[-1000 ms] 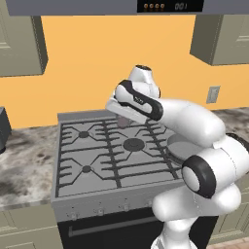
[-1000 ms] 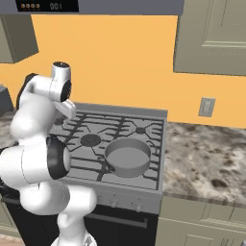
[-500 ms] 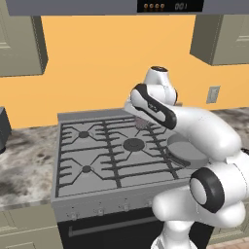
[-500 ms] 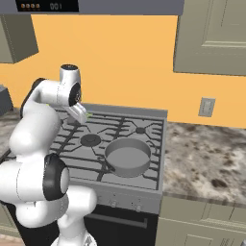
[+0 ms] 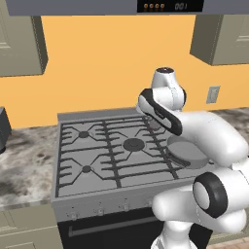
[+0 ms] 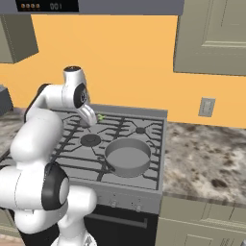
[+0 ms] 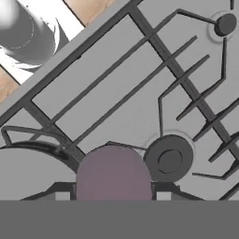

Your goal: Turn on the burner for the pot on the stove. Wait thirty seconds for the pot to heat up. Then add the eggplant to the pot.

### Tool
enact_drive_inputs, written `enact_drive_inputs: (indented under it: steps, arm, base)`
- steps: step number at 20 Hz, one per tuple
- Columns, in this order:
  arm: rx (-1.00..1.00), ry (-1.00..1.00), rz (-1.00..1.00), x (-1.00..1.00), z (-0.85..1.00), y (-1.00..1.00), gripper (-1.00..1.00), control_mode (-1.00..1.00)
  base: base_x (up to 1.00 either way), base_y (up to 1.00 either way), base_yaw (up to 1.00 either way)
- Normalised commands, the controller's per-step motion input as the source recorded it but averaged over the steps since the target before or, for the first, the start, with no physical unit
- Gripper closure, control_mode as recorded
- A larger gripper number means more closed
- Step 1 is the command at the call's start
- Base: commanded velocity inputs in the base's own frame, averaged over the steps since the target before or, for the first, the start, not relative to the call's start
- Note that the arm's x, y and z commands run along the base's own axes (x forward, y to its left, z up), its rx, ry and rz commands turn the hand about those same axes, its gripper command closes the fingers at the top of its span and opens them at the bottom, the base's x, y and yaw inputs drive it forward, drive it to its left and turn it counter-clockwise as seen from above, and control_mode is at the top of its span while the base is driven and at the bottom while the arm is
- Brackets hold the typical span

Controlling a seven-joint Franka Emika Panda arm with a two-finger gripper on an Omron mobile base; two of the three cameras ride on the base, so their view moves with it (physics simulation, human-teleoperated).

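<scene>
— Eggplant: where is it?
— Low in the hand view, a dull purple rounded lump sitting right between the fingers, whose dark tips flank it on both sides. They stand at a middling width and close on its flanks, so it looks gripped. Below it lie the stove grates, with the larger ringed middle burner just beside it.
— And the pot?
— On the stove's front right corner in the right base view, the pot shows a bare grey floor with nothing inside. From the left base view the pot is partly covered by the white arm. In the hand view its rim curves in at the lower left, near the eggplant but not under it.
— Where do the fingers hang?
— In the right base view the fingers point down over the back middle part of the stove, just behind and left of the pot.
— Anything on the desk?
— The marbled desk to the right of the stove looks bare.
</scene>
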Motion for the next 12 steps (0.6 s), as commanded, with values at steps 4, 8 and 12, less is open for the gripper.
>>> enact_drive_inputs:
  steps: [4, 8, 12]
  arm:
    - [-0.1, 0.0, -0.09, -0.09, 0.0, -0.52, 1.0, -1.0]
    - [-0.13, 0.0, 0.0, 0.0, -0.04, -0.39, 1.0, -1.0]
    - [-0.17, 0.0, 0.0, 0.0, -0.09, -0.39, 1.0, -1.0]
  base:
    - [0.0, 0.0, 0.0]
    - [0.0, 0.0, 0.0]
    - [0.0, 0.0, 0.0]
